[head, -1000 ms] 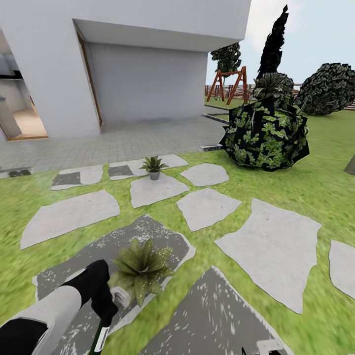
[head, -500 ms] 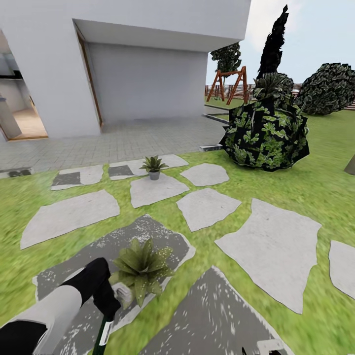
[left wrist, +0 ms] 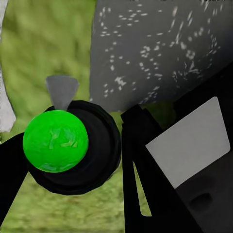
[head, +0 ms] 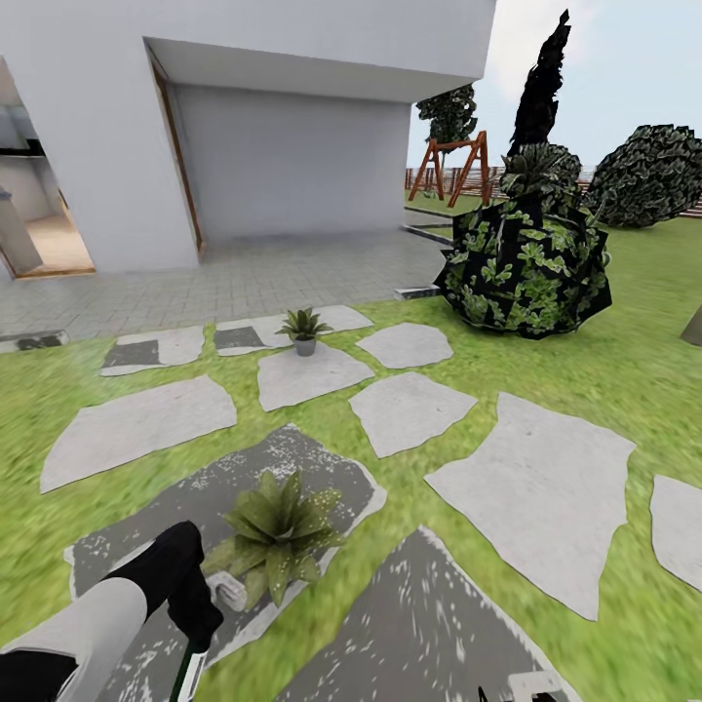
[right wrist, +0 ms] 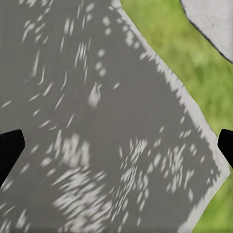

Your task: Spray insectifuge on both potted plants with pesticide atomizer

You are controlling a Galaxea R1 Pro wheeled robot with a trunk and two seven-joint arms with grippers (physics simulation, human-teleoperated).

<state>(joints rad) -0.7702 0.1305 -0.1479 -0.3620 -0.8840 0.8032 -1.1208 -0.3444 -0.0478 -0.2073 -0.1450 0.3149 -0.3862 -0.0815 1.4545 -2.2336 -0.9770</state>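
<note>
Atomizer (head: 192,671) in the left gripper (head: 200,624), at the near edge of the lawn: the fingers are closed round the slim green bottle, whose pale spray top (head: 227,589) sits just beside the leaves of the nearer potted plant (head: 278,531). In the left wrist view the bottle's green end (left wrist: 55,141) lies between the dark fingers. The right gripper (right wrist: 116,145) hangs spread wide and empty above a speckled dark stone (right wrist: 97,121). The nearer plant stands near the middle of the dark stepping stone (head: 146,546), its leaves flecked white. By this evidence pickup is done and spraying of this plant appears under way. The farther potted plant (head: 304,329) stands at the far edge of a pale stone (head: 312,378), well apart, and probably awaits treatment. Beyond lie a leafy bush (head: 526,268) and the house wall (head: 292,166).
</note>
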